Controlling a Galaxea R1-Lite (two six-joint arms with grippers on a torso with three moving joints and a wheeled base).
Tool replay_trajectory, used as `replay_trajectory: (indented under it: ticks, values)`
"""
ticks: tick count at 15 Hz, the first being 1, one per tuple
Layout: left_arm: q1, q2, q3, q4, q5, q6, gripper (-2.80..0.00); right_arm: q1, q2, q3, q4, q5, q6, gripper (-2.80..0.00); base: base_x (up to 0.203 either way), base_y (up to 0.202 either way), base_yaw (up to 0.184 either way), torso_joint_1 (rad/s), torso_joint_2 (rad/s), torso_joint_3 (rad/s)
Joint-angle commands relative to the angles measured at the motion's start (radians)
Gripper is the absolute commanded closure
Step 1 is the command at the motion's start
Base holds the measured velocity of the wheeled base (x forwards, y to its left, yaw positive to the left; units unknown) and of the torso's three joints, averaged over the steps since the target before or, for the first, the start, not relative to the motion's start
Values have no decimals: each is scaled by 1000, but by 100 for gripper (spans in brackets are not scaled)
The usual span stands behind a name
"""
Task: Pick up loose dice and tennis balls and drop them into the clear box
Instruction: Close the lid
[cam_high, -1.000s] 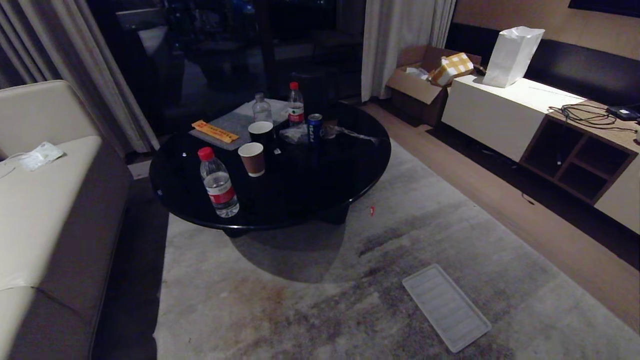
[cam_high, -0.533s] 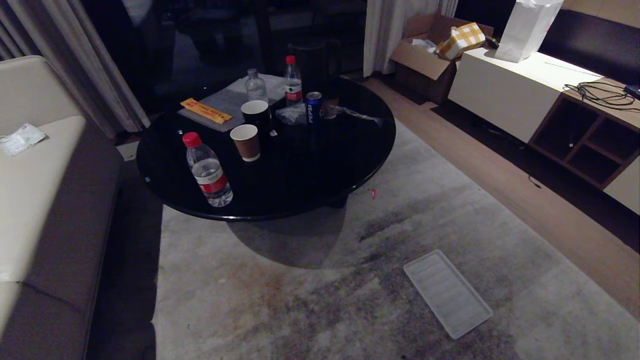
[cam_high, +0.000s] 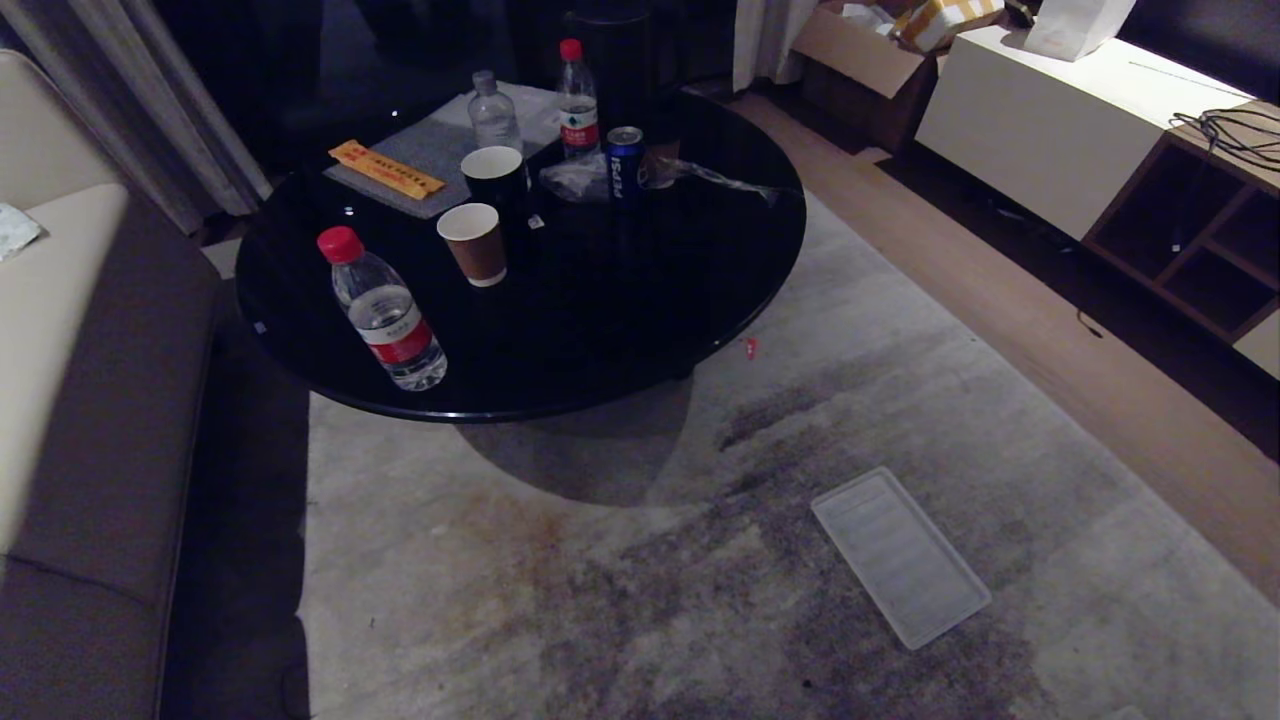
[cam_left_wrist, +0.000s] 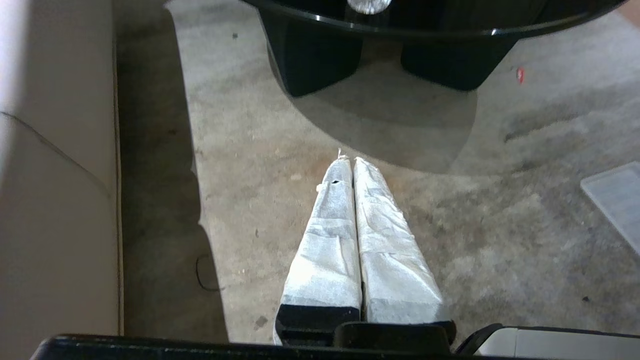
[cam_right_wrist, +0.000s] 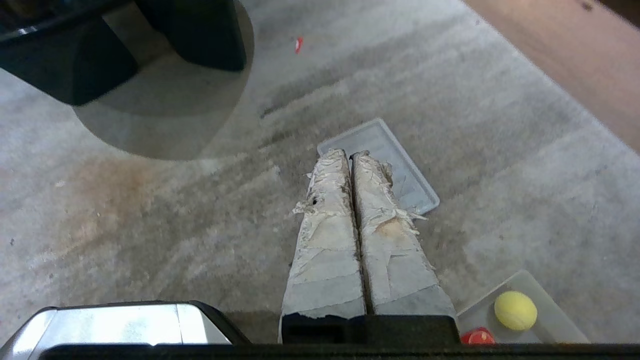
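Carpet fills most of what I get from the head camera, with the round black table (cam_high: 520, 250) at the top and the flat ribbed panel (cam_high: 900, 556) lying on the rug to the right. Neither arm shows there; both hang low, out of the head's sight, which I read as the parked pose for looking around rather than working.

On the left wrist view, my left gripper (cam_left_wrist: 348, 161) has its padded fingers pressed together with nothing between them, hanging over bare rug near the sofa (cam_left_wrist: 55, 190). My right gripper (cam_right_wrist: 350, 155) is the same, fingers closed tight on nothing, its tips lying in line with the ribbed panel.

What I want is near the right arm. The clear box (cam_right_wrist: 550, 310) sits on the carpet close under that wrist, with a tennis ball (cam_right_wrist: 515, 310) inside it, and a red die (cam_right_wrist: 477, 336) shows just beside it at the frame's edge; I cannot tell whether the die is in the box or outside. The other dice and the second ball I cannot find. A small red speck (cam_high: 750, 347) lies by the table's foot, too small to name.

Against a second ago, the whole head picture has slid upward: table, bottles and cabinet (cam_high: 1040, 120) all sit higher, and more near rug is showing. That is the camera tipping down, not the things moving.
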Motion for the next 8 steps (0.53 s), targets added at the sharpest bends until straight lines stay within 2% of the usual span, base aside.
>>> replay_trajectory:
  ticks: [1, 8]
  values:
    - [0, 2, 2, 0, 1, -1, 0, 0, 1, 0, 0, 0, 0, 0, 0, 0, 0, -2, -2, -207]
    - [0, 2, 2, 0, 1, -1, 0, 0, 1, 0, 0, 0, 1, 0, 0, 0, 0, 4, 2, -198]
